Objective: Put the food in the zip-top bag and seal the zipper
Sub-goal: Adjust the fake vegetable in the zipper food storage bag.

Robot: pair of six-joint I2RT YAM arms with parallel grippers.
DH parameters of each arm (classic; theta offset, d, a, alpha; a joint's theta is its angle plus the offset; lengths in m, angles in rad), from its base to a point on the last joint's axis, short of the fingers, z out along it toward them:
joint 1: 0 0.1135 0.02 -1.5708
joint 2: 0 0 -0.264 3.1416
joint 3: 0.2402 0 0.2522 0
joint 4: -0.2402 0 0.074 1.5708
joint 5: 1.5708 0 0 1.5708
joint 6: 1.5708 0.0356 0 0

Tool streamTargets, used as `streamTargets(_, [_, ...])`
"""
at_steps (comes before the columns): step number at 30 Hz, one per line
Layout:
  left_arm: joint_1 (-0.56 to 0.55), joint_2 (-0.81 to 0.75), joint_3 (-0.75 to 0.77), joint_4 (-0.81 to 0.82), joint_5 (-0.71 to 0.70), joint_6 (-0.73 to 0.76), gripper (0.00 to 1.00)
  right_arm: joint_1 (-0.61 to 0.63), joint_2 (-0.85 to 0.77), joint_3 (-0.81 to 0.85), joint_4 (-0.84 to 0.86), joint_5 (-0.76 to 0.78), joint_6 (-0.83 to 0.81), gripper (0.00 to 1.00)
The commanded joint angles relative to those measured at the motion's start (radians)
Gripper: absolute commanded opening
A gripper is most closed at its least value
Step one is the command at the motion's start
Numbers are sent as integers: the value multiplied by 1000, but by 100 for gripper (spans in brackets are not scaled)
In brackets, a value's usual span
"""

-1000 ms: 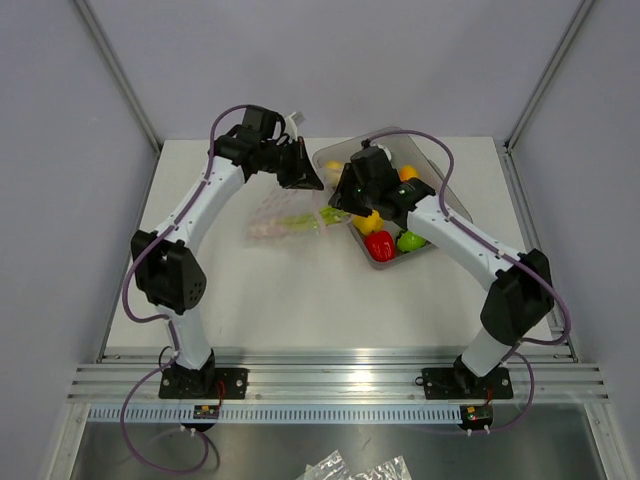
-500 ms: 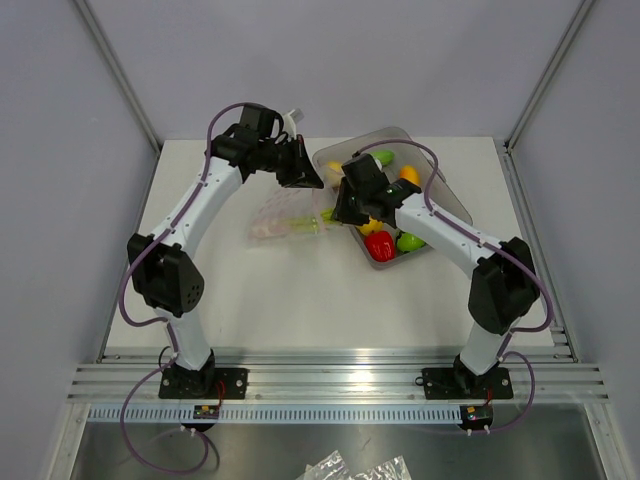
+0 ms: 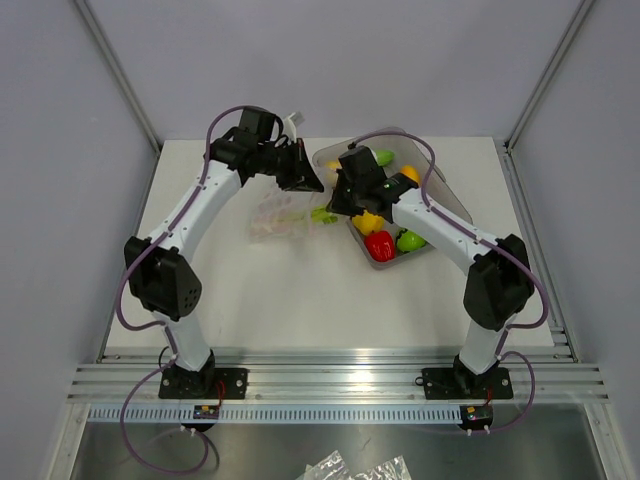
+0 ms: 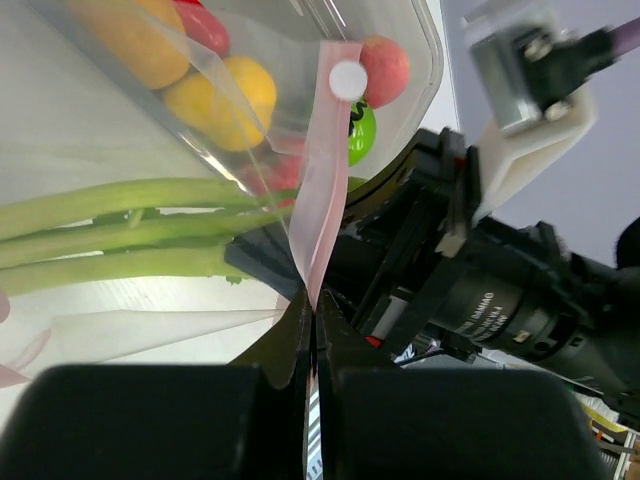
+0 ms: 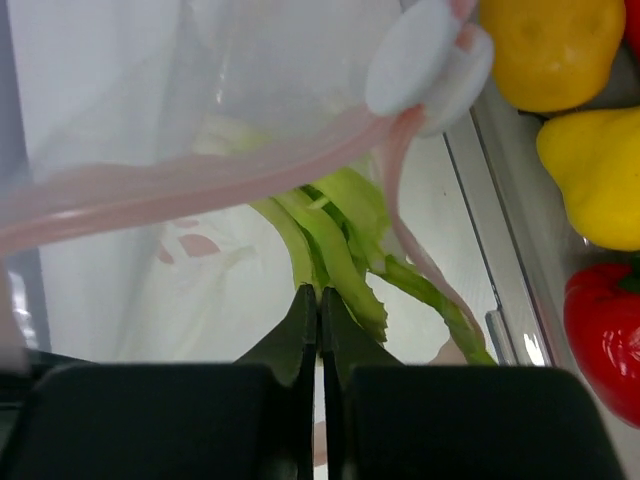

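Note:
The clear zip-top bag lies on the table left of the grey tray. My left gripper is shut on the bag's pink zipper strip and holds the mouth up; its white slider shows above. My right gripper is shut on a green leafy stalk vegetable at the bag's mouth, under the zipper. The stalks lie partly inside the bag. Yellow, red, green and orange food sits in the tray.
The tray's rim runs just right of my right gripper, with a yellow pepper, a yellow pear and a red pepper behind it. The two wrists are close together at the back of the table.
My right arm has moved only slightly, and its gripper has closed on the green vegetable at the bag's mouth. The left gripper has held its place on the zipper strip.

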Motion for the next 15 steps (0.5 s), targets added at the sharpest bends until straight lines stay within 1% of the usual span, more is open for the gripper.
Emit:
streamTargets(1, [-15, -76, -29, 54, 62, 0, 0, 9, -5, 86, 88, 35, -19, 0])
streamTargets(7, [-18, -93, -63, 65, 73, -2, 0, 8, 5, 127, 141, 66, -5, 0])
streamTargets(10, [-19, -98, -61, 68, 87, -3, 0, 6, 21, 133, 184, 57, 12, 0])
streamTargets(15, [-19, -105, -37, 69, 104, -9, 0, 6, 115, 169, 163, 48, 41, 0])
